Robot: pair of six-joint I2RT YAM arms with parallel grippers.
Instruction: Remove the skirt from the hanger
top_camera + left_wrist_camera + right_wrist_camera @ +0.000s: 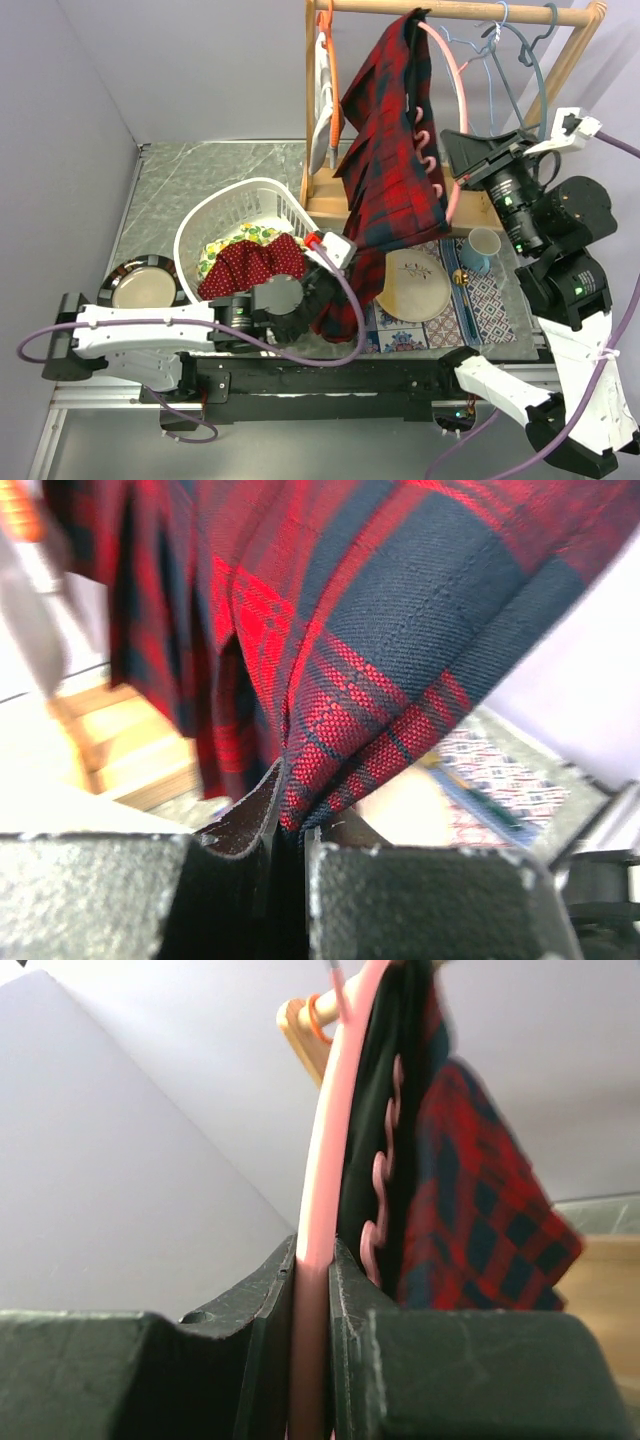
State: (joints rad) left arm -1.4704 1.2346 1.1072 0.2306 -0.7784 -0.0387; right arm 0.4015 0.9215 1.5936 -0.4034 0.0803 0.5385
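The skirt (385, 150) hangs with its long axis steep and slanted: its top is up at the wooden rail (470, 12) and its lower corner reaches down to the left pincer (290, 820), which is clenched on a fold of the hem. The hanger (455, 100) is off the rail, and its pink arm curves down into the right pincer (312, 1270), whose jaws are clamped on it; the skirt lies over the hanger's notched side, between the two pincers. A white basket (235, 195) holding a red dotted garment (255, 262) sits just beside the left pincer; a plate (412, 283) and a blue cup (482, 248) lie below the right pincer; an orange hanger (330, 60) and light blue hangers (500, 40) on the rail flank the skirt.
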